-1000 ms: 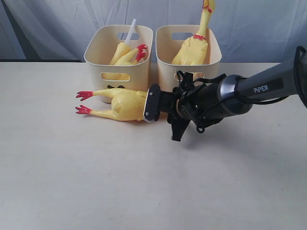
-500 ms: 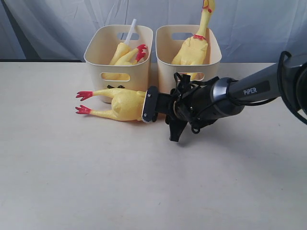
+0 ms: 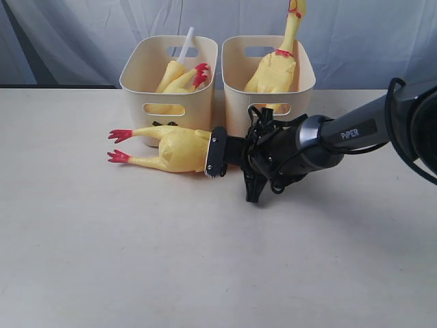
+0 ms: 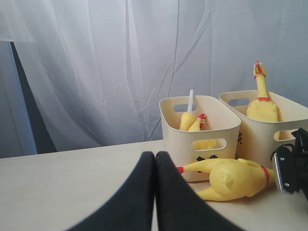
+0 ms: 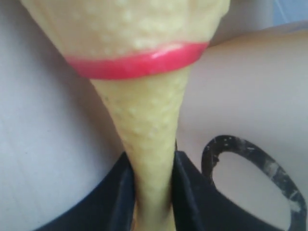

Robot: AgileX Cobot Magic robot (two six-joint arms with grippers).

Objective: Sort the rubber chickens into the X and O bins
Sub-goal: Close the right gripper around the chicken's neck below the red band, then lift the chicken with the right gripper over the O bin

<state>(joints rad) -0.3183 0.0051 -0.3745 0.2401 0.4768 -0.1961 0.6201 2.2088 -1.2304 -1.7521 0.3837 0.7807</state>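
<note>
**Neck in the right jaws, body trailing straight off the fingertips**

The right gripper (image 3: pixel 214 161) is clamped on the thin neck of the rubber chicken (image 3: pixel 174 149) lying on the table (image 3: pixel 205 266). In the right wrist view its black fingers (image 5: pixel 113 192) press the neck from both sides, with the red neck ring (image 5: pixel 134 62) just beyond them.

The chicken's long axis carries on the gripper's own line. The fat body and then the red feet stretch away past the fingertips, flat on the table, and the head end is hidden back between the jaws. A lift would, I judge, hang nearly all the weight out ahead of the grip, so the soft body may droop and swing.

Both bins stand to one side of this gripper, across the chicken's axis rather than along it. The O bin (image 3: pixel 235 102) is just beside the wrist. The X bin (image 3: pixel 136 85) is farther out, beside the chicken's body. The coming move therefore looks like a raise and a short sideways carry, not a reach forward. Which bin is due, I cannot tell.

The left gripper (image 4: pixel 155 156) is pressed shut on nothing, well apart from the chicken. The right arm is far nearer.
</note>
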